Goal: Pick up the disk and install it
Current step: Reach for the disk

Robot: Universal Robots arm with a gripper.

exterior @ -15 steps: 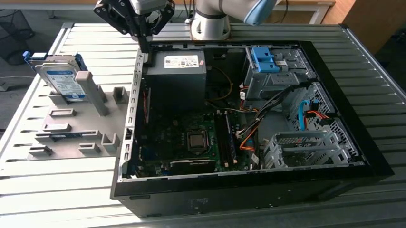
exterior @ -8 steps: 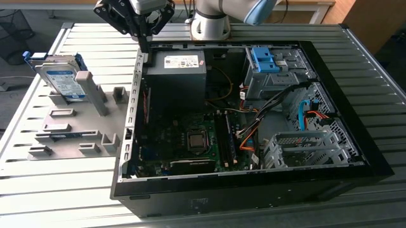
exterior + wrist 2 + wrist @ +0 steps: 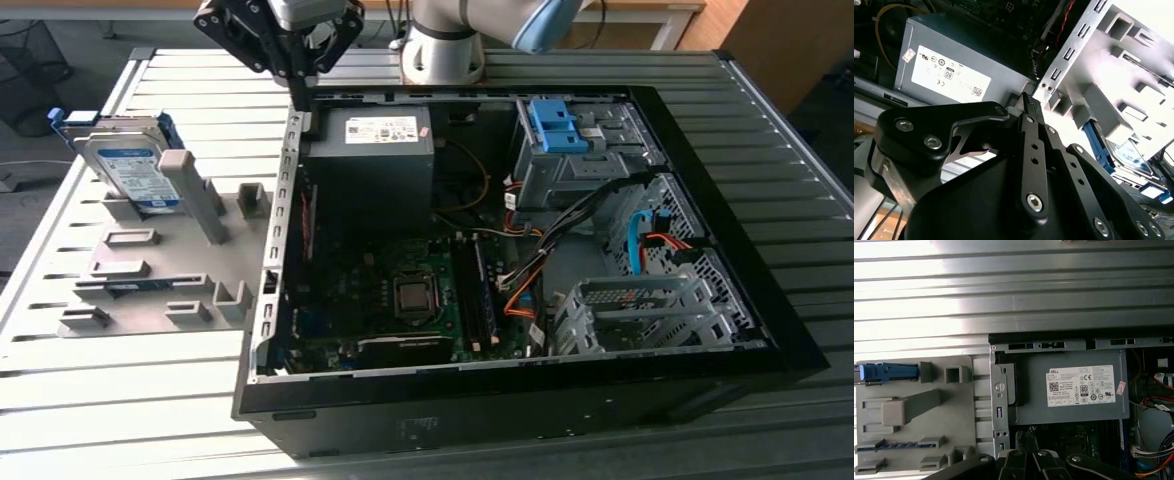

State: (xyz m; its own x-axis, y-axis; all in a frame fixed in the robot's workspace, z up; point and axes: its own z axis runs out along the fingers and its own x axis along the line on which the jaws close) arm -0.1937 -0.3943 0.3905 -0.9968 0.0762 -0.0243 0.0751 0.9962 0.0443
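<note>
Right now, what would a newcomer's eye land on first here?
The open computer case takes up the middle of the exterior view, boards and cables exposed. The gripper hangs shut and empty over the case's rim beside the grey power supply. The disk stands in the grey fixture at the exterior view's left.

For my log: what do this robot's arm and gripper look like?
The arm is a pale silver-grey tube with a light blue joint cap. The gripper is matte black, built of flat linkage plates with rounded corners, joined by silver screw heads. Its fingers are slim black bars with a row of small holes, tapering to narrow tips.
</note>
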